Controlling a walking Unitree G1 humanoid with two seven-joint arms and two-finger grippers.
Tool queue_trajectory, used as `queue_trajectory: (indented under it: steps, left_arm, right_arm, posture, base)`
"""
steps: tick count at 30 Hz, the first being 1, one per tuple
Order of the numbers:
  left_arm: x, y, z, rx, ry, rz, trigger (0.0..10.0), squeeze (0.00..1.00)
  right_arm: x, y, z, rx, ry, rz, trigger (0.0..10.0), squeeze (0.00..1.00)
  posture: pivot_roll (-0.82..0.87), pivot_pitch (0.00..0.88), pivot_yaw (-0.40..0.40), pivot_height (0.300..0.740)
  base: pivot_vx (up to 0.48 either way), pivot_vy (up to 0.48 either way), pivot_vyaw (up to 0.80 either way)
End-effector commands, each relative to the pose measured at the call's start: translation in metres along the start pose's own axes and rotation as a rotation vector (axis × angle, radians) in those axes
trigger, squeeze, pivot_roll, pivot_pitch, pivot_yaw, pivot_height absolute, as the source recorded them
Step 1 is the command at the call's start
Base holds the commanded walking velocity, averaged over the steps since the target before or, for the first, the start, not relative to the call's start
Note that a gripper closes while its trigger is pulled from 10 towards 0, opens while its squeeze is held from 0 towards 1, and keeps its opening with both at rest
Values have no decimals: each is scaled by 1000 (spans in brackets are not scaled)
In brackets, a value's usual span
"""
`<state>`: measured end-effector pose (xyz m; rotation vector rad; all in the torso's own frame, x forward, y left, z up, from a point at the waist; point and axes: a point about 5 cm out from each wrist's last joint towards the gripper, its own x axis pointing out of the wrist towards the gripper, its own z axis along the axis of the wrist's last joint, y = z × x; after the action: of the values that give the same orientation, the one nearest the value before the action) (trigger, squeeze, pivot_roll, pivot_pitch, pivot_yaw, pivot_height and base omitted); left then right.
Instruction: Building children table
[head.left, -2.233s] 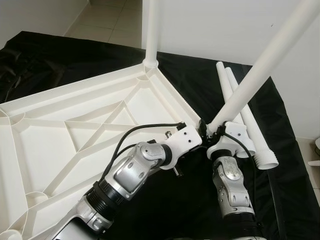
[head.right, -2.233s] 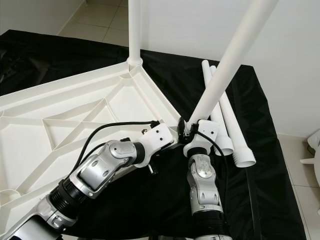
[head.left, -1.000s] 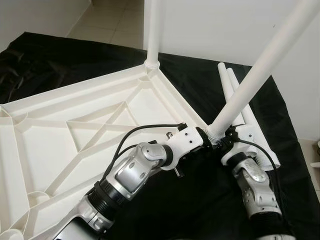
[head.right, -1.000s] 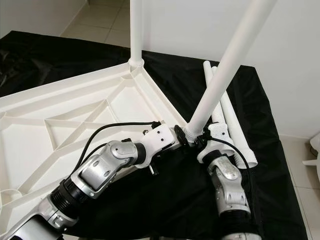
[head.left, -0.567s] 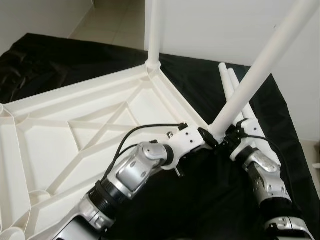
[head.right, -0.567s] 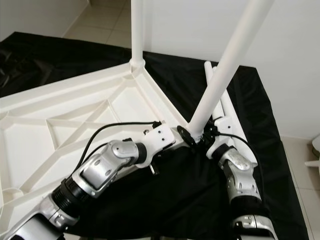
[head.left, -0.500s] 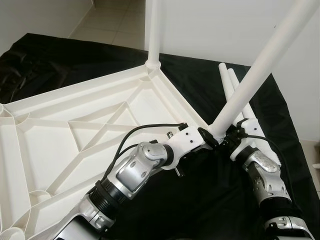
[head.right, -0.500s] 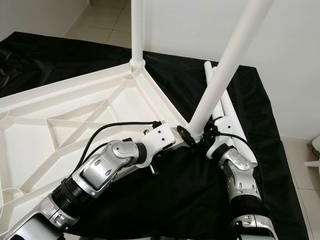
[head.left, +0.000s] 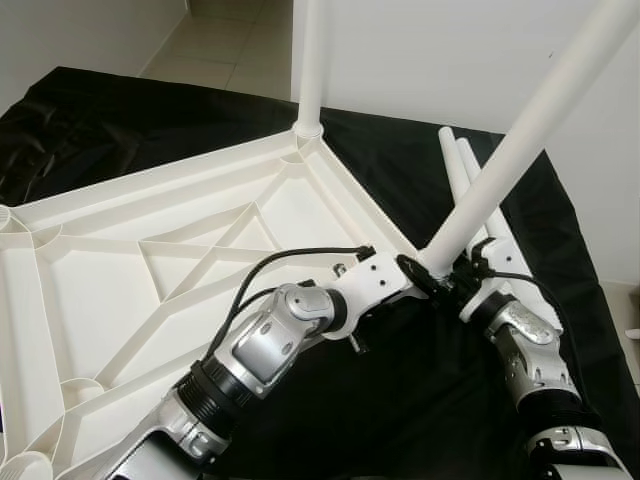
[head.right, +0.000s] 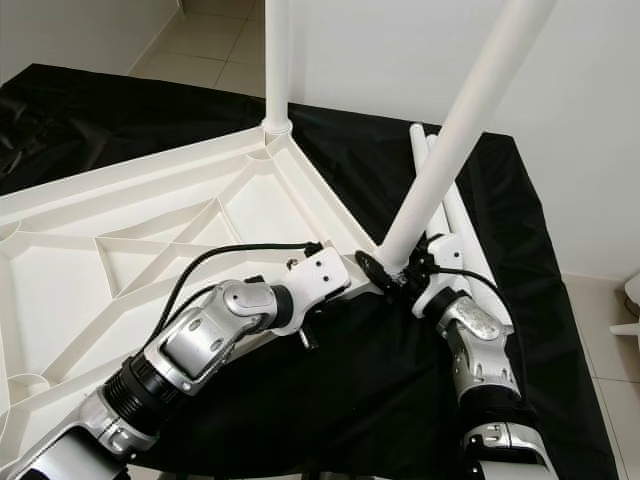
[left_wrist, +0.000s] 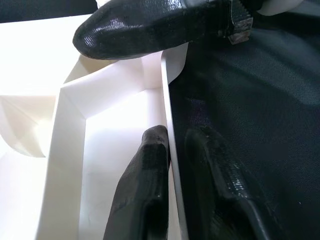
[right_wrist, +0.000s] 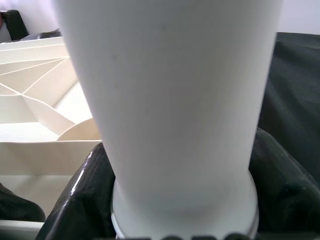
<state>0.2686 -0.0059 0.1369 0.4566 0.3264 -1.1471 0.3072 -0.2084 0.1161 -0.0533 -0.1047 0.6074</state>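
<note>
A white children's table top (head.left: 150, 185) lies upside down on black cloth, ribs up. One white leg (head.left: 309, 60) stands upright in its far corner socket. My right gripper (head.left: 447, 278) is shut on the lower end of a second, tilted leg (head.left: 520, 140) at the table's near right corner; in the right wrist view the leg (right_wrist: 175, 100) sits between both black fingers (right_wrist: 282, 182). My left gripper (head.left: 412, 272) meets it there, shut on the table rim (left_wrist: 167, 90), one finger (left_wrist: 145, 185) on each side of the thin wall.
Two spare white legs (head.left: 455, 170) lie side by side on the black cloth (head.left: 420, 400) to the right of the table top. A white wall rises behind them. Tiled floor (head.left: 230, 40) shows at the far left.
My right forearm has swung out to the right while keeping hold of the tilted leg's base at the corner. The left arm has stayed put. Little differs over the last half second.
</note>
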Motion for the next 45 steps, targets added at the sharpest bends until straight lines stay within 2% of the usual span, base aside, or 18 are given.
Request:
queue_trajectory:
  steps: [1, 14, 17, 23, 25, 30, 31, 34, 37, 45]
  left_arm:
    - [7, -15, -29, -73, 120, -101, 10000, 0]
    - [7, -16, -29, -75, 118, -102, 10000, 0]
    - [7, -16, -29, -77, 119, -103, 10000, 0]
    - [7, -17, -29, -76, 119, -104, 10000, 0]
    - [7, -17, -30, -75, 120, -105, 10000, 0]
    - [7, -17, -30, -74, 121, -106, 10000, 0]
    - [7, -17, -30, -74, 120, -106, 10000, 0]
    - [8, -18, -29, -74, 120, -107, 10000, 0]
    - [9, -18, -29, -73, 119, -109, 10000, 0]
    - [9, -19, -30, -70, 120, -116, 10000, 0]
  right_arm:
    - [-9, -8, -6, 34, 31, -70, 10000, 0]
    - [1, 7, -6, 48, 8, -234, 10000, 0]
    - [5, 12, -6, 39, 30, -310, 10000, 0]
    - [9, 21, -3, 67, 1, -337, 10000, 0]
    - [12, 28, -4, 87, 3, -433, 10000, 0]
    - [13, 34, -5, 104, 8, -550, 10000, 0]
    - [13, 37, -4, 106, 8, -617, 10000, 0]
    - [14, 41, -5, 116, 12, -672, 10000, 0]
    - [15, 48, -7, 99, 60, -758, 10000, 0]
    - [13, 47, -7, 97, 65, -771, 10000, 0]
  posture:
    - [37, 101, -50, 740]
    - [33, 101, -56, 740]
    - [34, 99, -57, 740]
    - [33, 97, -57, 740]
    - [37, 92, -61, 740]
    - [36, 90, -63, 740]
    - [35, 89, -64, 740]
    - [35, 87, -66, 740]
    - [33, 83, -67, 740]
    - [33, 77, -67, 740]
  base:
    - [0, 0, 0]
    - [0, 0, 0]
    - [0, 0, 0]
    - [0, 0, 0]
    - [0, 0, 0]
    - [0, 0, 0]
    - [0, 0, 0]
    - [0, 0, 0]
    - [0, 0, 0]
    - [0, 0, 0]
